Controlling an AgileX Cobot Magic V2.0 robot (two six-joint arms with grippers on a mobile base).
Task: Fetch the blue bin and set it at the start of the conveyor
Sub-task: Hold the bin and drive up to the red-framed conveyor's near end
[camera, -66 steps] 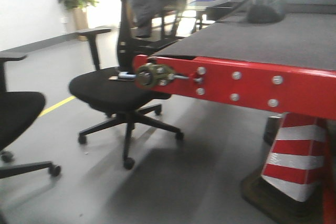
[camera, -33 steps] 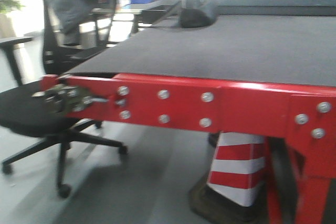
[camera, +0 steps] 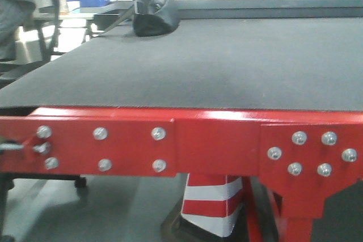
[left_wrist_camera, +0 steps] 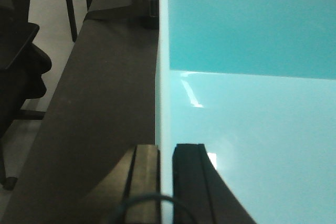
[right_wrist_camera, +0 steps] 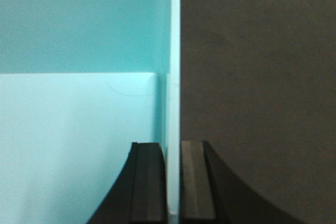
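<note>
Looks like the whole front view swung round. A second earlier the chair (camera: 17,15) sat mid-picture and the red frame (camera: 215,145) cut across at an angle. By this moment the frame ran square across the bottom, the belt (camera: 227,66) filled nearly everything above it, and the chair was shoved off to the far left. My read: the base had turned to face the conveyor's long side head-on.

The bin (left_wrist_camera: 252,129) was slung between the two arms. The left gripper (left_wrist_camera: 166,156) was pinched narrow on its left wall, one finger outside and one inside, with the tub stretching off to that gripper's right. The right gripper (right_wrist_camera: 172,150) did the same on the right wall, tub to its left. Dark surface showed outside each gripper, but I couldn't tell if that was belt or something else.

Neither gripper nor the bin showed in the front view, so I'd guess the bin wasn't out over the belt yet. Carry stage basically done, lift-over and set-down left. Only a dark lump (camera: 154,9) sat at the belt's far side.
</note>
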